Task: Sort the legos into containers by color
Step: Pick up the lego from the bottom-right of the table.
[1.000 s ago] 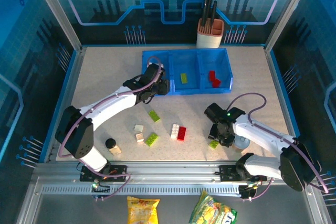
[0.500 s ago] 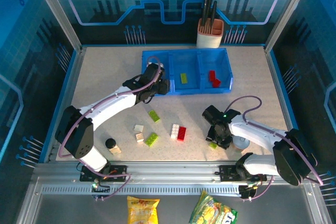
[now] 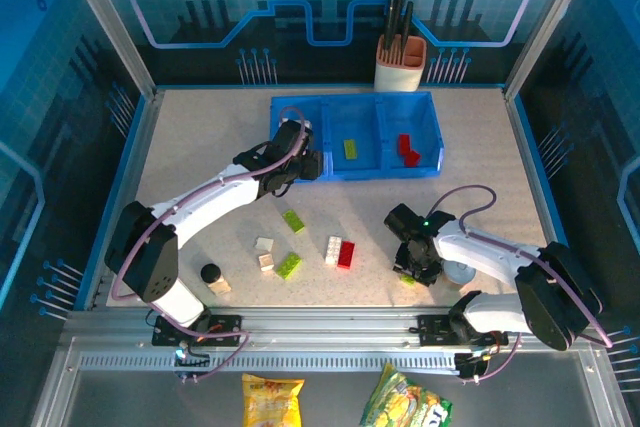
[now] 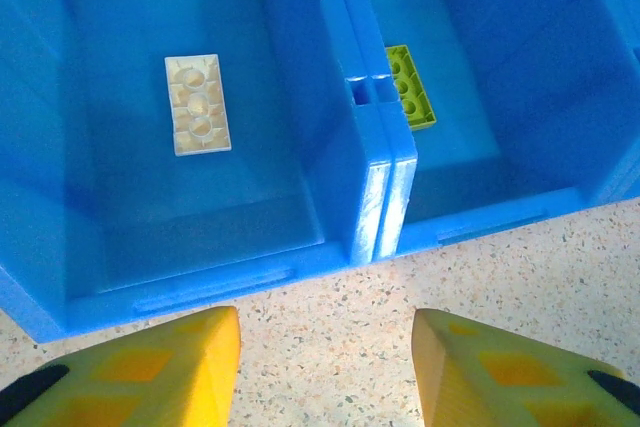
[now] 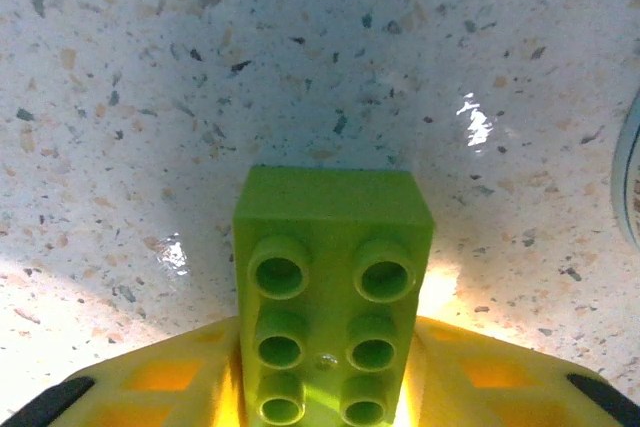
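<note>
Two end effectors are working over the worktop (image 3: 200, 147): the right end effector (image 5: 325, 392), at the lower right of the top view, is clamping a lime green brick (image 5: 325, 287) resting on the surface, while the left end effector (image 4: 325, 367) is hovering, parted and empty, beside the front wall of the blue tray (image 4: 385, 197). One cream brick (image 4: 197, 104) is lying in the tray's left compartment.
</note>
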Controlling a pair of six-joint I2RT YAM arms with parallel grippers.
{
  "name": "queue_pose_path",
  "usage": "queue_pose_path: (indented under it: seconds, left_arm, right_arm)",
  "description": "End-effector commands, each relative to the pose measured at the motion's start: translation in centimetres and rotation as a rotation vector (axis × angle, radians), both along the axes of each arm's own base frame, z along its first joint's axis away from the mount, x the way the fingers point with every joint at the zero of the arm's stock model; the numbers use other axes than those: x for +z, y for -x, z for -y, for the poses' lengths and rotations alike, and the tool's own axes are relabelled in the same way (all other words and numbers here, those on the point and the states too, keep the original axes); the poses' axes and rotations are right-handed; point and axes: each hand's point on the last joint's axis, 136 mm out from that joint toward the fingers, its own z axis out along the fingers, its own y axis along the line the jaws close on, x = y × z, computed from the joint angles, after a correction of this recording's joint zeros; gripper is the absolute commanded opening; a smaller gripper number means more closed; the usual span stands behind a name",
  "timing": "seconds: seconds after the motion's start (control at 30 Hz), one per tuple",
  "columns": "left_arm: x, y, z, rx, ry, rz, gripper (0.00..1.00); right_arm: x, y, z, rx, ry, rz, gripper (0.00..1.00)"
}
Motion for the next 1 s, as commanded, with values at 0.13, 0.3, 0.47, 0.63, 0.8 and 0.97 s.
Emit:
queue_pose_path:
  seconds: [0.13,0.3,0.47,0.63,0.8,0.97]
  left_arm:
    - [0.6,0.2,-0.3,0.014,0.040,0.003,0.49]
    - [0.5,0.2,-0.5,0.016,0.038,0.000,0.49]
    - [0.4,0.4,-0.9,0.020,0.043,-0.009,0.49]
    - [0.4,0.8,-1.7,0.036,0.047,-0.012,0.49]
    - [0.0,1.5,-2.8,0.052,0.053,-0.028,0.50]
    - [-0.4,2.4,-3.9,0.062,0.048,-0.048,0.50]
  right_arm:
    - [0.0,0.4,0.3,0.003,0.028,-0.003,0.38]
    - [0.5,-0.1,0.1,0.028,0.026,0.014,0.35]
    - [1.4,-1.3,-0.6,0.113,0.010,0.058,0.33]
    - [2.2,-2.5,-1.5,0.252,0.004,0.082,0.33]
    - [3.4,-4.0,-2.9,0.402,-0.015,0.110,0.35]
    - [4.9,-5.8,-4.0,0.502,-0.002,0.138,0.35]
